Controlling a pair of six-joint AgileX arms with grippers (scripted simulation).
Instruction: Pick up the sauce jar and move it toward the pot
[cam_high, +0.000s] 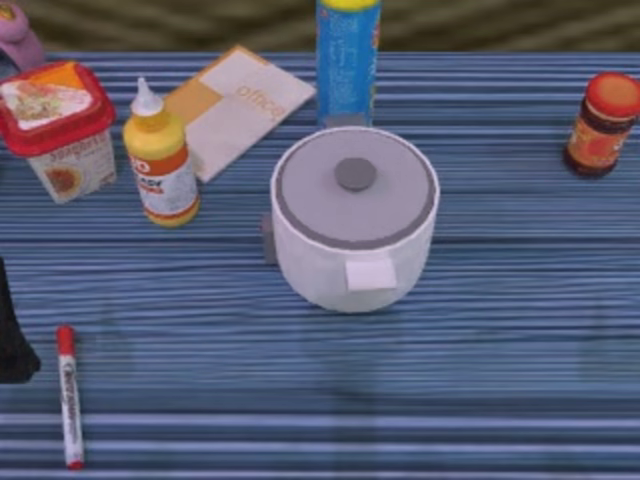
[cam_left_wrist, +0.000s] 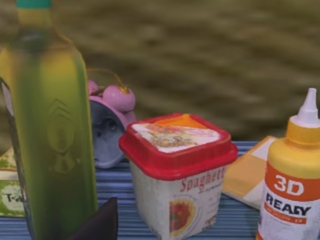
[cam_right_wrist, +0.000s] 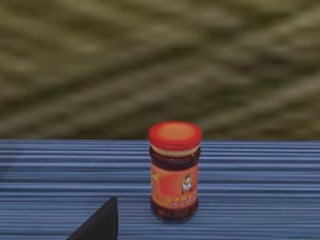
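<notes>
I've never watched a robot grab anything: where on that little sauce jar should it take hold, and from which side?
Probably the straight body of the sauce jar, just under its wider red lid. It stands upright and alone at the table's right, far from the pot, so the right arm could come in level from the near side.

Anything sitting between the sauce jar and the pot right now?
No. In the top view, only bare striped table separates the sauce jar from the pot.
</notes>
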